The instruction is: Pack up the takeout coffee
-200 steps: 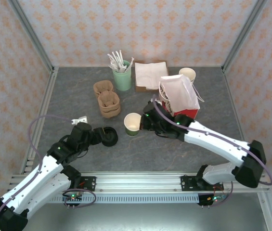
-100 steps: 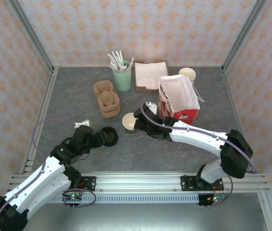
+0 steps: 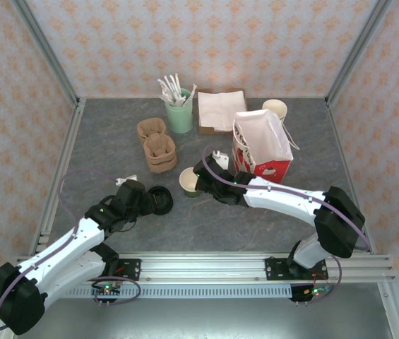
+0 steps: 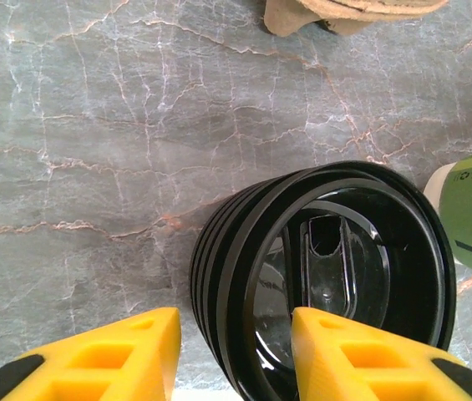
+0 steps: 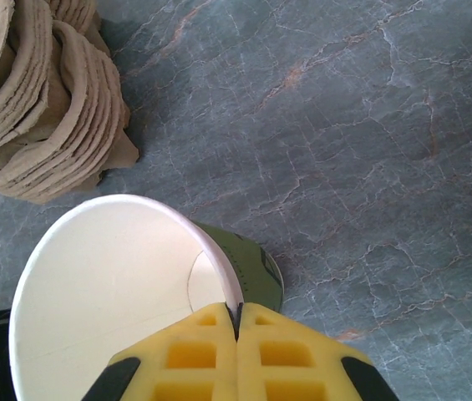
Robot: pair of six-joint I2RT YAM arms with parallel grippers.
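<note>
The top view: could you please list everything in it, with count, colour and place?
cup: one, olive-green outside, cream inside, centre, lidless
lids: nested stack, black, left of the cup
mint cup: one, mint-green, back centre
stirrers: several, white, in the mint cup
napkins: one pile, white, right of the mint cup
cardboard stacks: two, brown, left of centre
bag: one, red and white, open, right of centre
cup stack: one, cream inside, behind the bag
table: grey marble
left gripper: open, yellow, astride the lids' rim
right gripper: yellow, shut on the cup's rim
</note>
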